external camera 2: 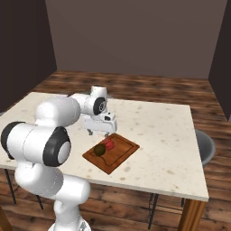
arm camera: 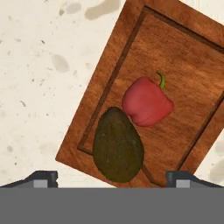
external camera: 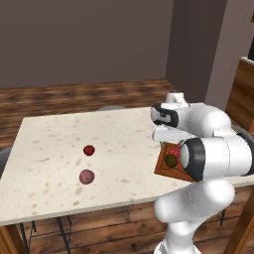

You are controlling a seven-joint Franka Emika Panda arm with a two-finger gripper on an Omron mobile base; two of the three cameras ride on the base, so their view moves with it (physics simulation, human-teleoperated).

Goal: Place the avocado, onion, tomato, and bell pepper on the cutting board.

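The cutting board (arm camera: 183, 65) lies tilted near the table's front right part, also visible as the cutting board (external camera 2: 124, 149) and cutting board (external camera: 161, 166). On it rest the dark avocado (arm camera: 118, 146) and the red bell pepper (arm camera: 146, 103), touching each other; they show again as the avocado (external camera 2: 99, 149) and bell pepper (external camera 2: 109, 143). My gripper (arm camera: 113, 178) hangs open just above the avocado, holding nothing; gripper (external camera 2: 100, 131). The tomato (external camera: 89, 150) and the pink onion (external camera: 87, 176) sit on the table well to the left of the board.
The speckled cream table (external camera: 54, 134) has its front edge close below the onion. A grey stool (external camera 2: 205, 146) stands at the table's right side. My own arm (external camera: 213, 154) blocks much of the board in the left base view.
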